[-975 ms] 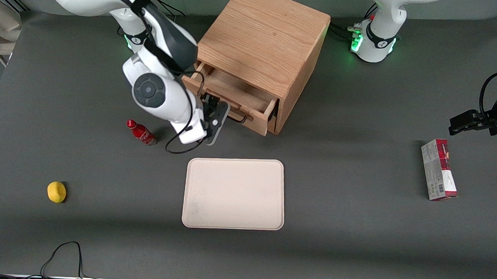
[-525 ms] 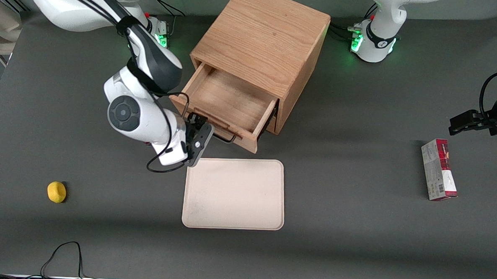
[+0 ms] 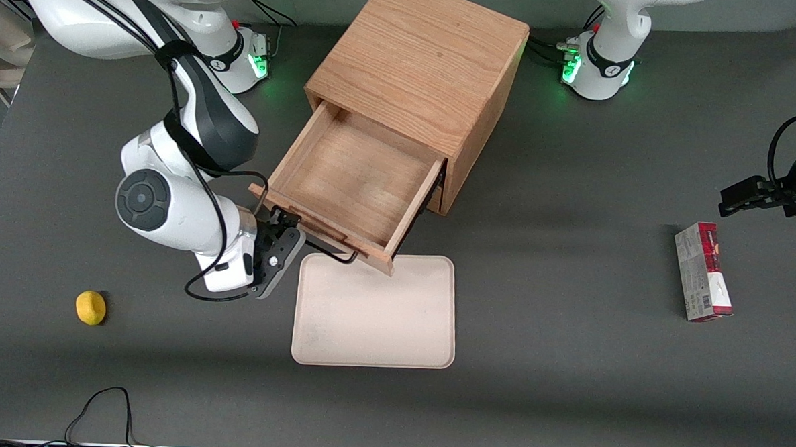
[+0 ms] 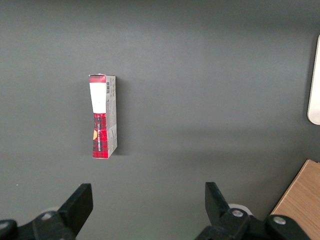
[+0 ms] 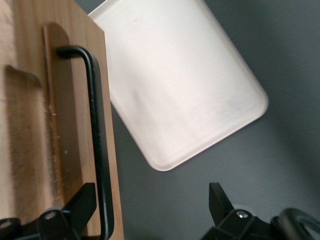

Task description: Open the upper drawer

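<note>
Now the upper drawer [image 3: 356, 181] stands drawn well out; its black handle [image 5: 95, 135] is released, the pincer [image 3: 288, 245] spread, best backed straight away.

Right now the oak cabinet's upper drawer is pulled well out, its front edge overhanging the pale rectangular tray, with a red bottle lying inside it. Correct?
Not quite: the front view shows the light-wood upper drawer holding nothing. It is pulled well out, overhanging the pale rectangular tray, with the right arm's hand at its black bar handle.

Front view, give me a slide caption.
Upper drawer pulled wide open, empty; gripper at its black handle, above the tray.
</note>
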`<state>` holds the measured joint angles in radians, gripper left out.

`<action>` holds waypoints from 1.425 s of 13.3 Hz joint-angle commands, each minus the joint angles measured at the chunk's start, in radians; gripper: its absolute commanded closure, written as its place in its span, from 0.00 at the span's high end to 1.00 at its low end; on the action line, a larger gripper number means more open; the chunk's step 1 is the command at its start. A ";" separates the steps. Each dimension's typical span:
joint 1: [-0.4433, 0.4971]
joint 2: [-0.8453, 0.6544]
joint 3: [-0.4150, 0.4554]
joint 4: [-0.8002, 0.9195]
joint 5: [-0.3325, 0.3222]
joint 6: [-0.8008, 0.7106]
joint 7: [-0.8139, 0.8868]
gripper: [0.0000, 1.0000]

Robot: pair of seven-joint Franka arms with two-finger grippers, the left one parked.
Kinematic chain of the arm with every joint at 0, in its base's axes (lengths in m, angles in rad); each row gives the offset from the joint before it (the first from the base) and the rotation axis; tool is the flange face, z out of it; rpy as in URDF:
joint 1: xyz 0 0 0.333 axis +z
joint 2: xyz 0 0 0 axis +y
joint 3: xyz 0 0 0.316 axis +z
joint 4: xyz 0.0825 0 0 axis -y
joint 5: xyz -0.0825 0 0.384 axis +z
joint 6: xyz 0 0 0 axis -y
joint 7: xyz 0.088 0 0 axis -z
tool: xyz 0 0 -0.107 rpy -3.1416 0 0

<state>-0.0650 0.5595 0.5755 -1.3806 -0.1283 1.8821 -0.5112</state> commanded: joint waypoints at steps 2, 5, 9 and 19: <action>0.002 0.014 -0.005 0.112 -0.031 -0.024 -0.020 1.00; 0.001 -0.006 -0.094 0.165 -0.016 -0.011 -0.023 1.00; -0.009 -0.200 -0.293 0.093 0.102 -0.220 0.220 1.00; -0.007 -0.805 -0.471 -0.615 0.138 -0.147 0.626 1.00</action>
<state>-0.0801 -0.1407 0.1427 -1.8760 -0.0053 1.6885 0.0916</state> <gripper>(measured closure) 0.000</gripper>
